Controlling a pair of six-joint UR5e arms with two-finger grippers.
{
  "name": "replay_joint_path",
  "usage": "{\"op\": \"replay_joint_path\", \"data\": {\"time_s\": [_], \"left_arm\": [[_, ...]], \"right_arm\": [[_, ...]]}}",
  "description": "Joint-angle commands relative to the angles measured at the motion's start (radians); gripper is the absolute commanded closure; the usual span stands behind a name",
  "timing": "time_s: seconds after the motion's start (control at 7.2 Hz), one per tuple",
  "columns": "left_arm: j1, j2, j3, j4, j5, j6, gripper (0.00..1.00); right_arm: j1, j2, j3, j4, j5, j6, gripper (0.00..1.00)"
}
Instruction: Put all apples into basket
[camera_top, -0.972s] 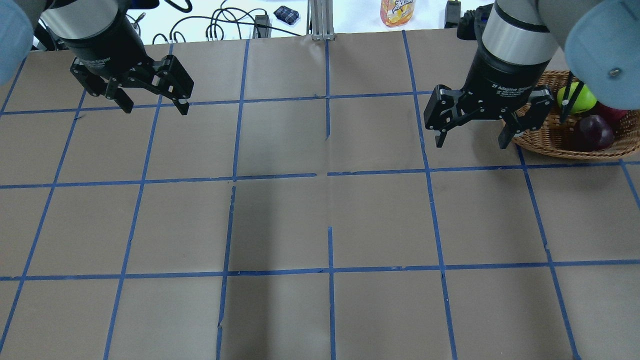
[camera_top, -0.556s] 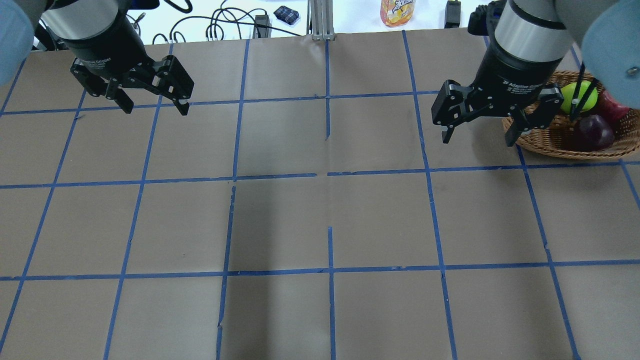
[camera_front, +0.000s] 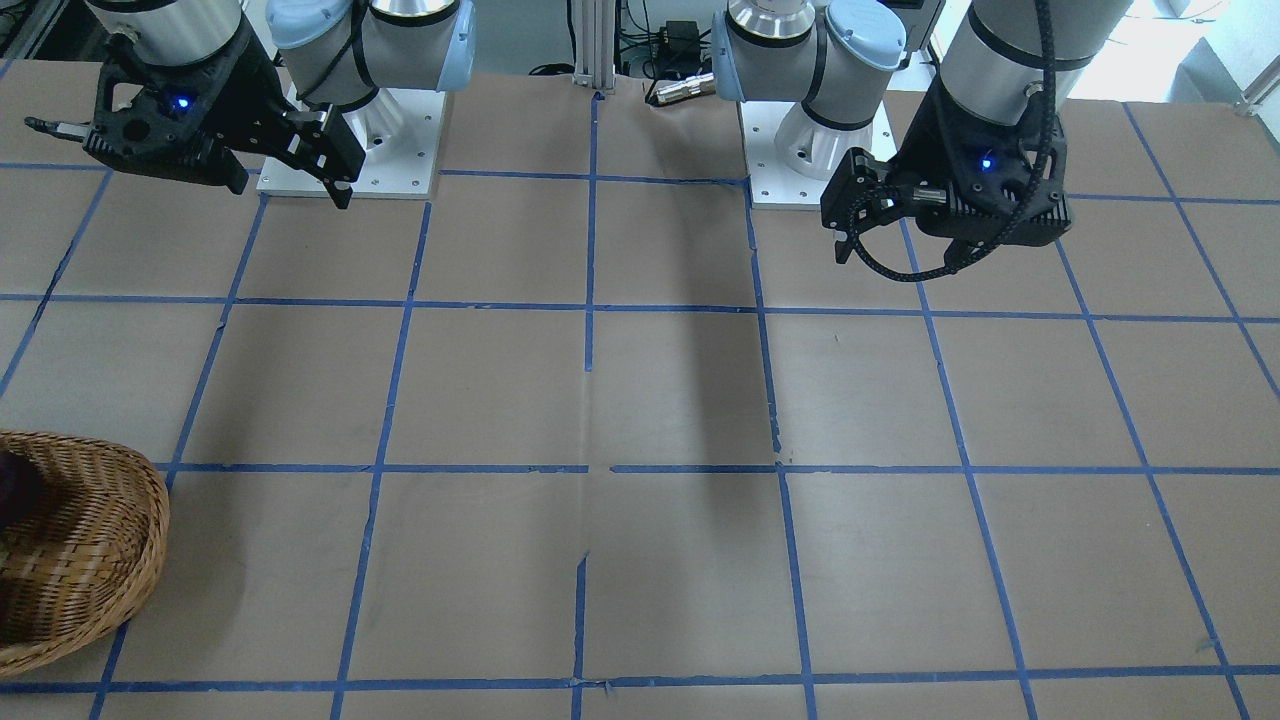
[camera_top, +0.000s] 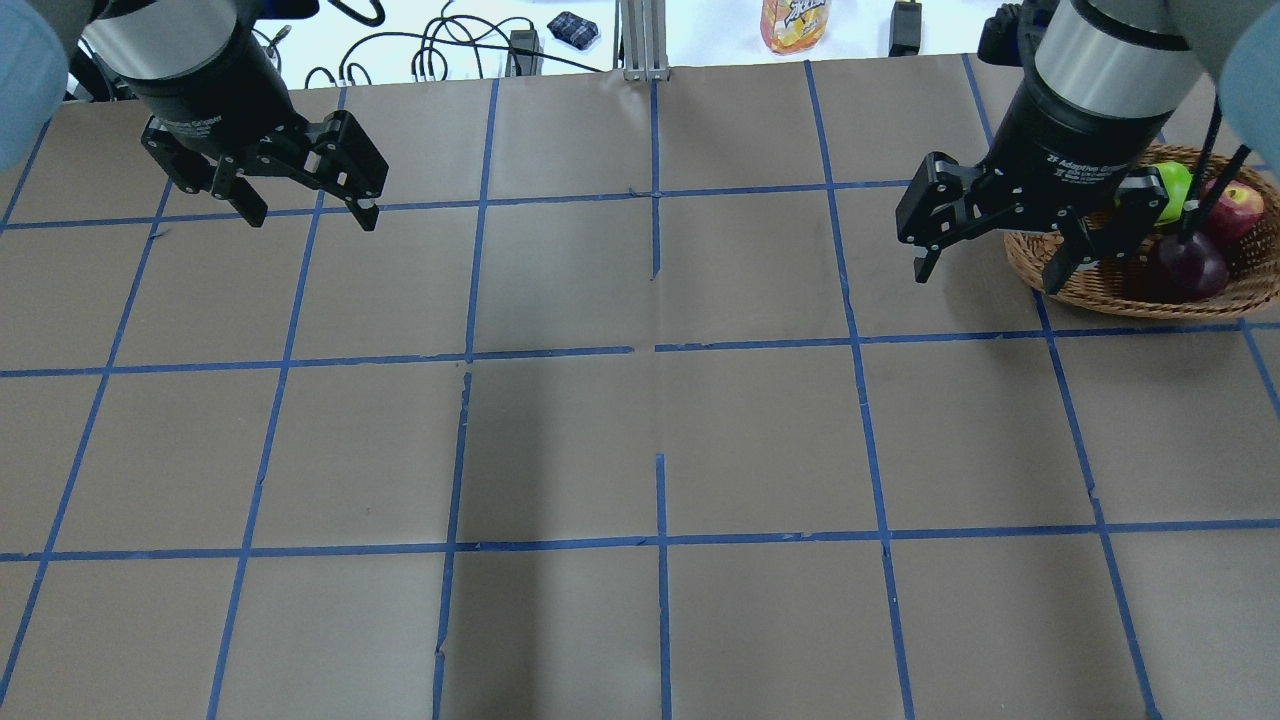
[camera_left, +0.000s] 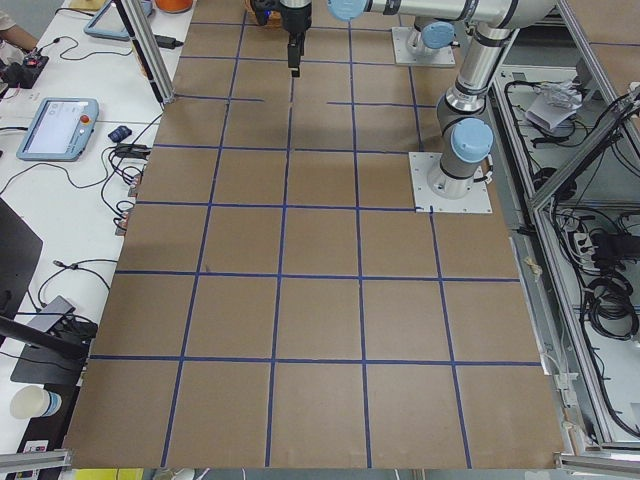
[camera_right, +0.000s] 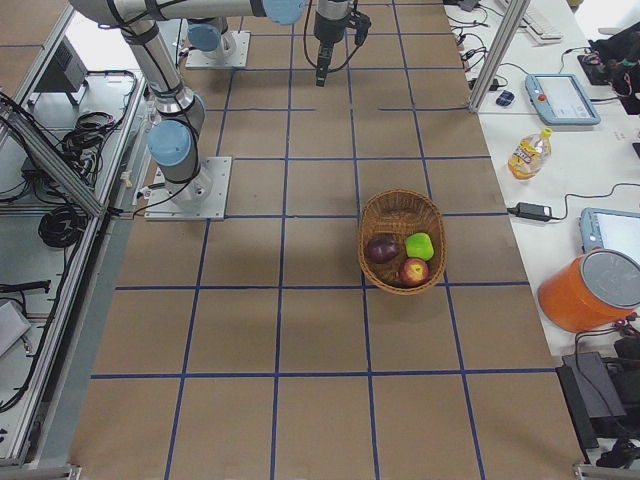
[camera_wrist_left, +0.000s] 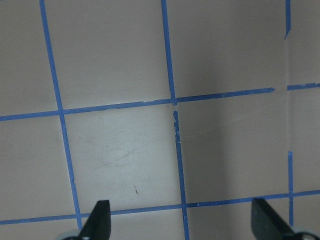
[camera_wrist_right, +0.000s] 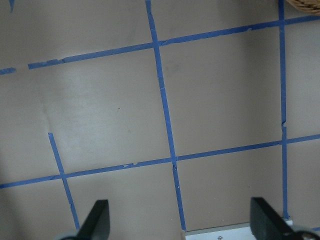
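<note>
The wicker basket (camera_top: 1100, 285) stands at the far right of the table and also shows in the exterior right view (camera_right: 400, 205) and the front-facing view (camera_front: 80, 570). In it lie the green apple (camera_top: 1175, 185), the red apple (camera_top: 1238, 205) and the purple apple (camera_top: 1195, 265). All three show clearly in the exterior right view: green (camera_right: 420, 245), red (camera_right: 414, 271), purple (camera_right: 381, 248). My right gripper (camera_top: 988, 272) is open and empty, raised just left of the basket. My left gripper (camera_top: 312, 215) is open and empty at the far left.
The table is brown paper with a blue tape grid. A drink bottle (camera_top: 795, 22), cables and an aluminium post (camera_top: 645, 40) sit beyond the far edge. The arm bases (camera_front: 350, 140) stand at my side. The basket's corner (camera_wrist_right: 302, 4) edges the right wrist view.
My right gripper has moved right and slightly back, still open, uncovering more of the red apple in the basket. The left arm has not moved.
</note>
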Motion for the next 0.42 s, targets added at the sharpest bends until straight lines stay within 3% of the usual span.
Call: {"op": "replay_joint_path", "data": {"time_s": [0.0, 0.28], "left_arm": [[0.0, 0.0, 0.0, 0.0, 0.0, 0.0, 0.0], [0.0, 0.0, 0.0, -0.002, 0.0, 0.0, 0.0]], "right_arm": [[0.003, -0.001, 0.0, -0.001, 0.009, -0.001, 0.0], [0.0, -0.002, 0.009, -0.002, 0.007, 0.0, 0.0]]}}
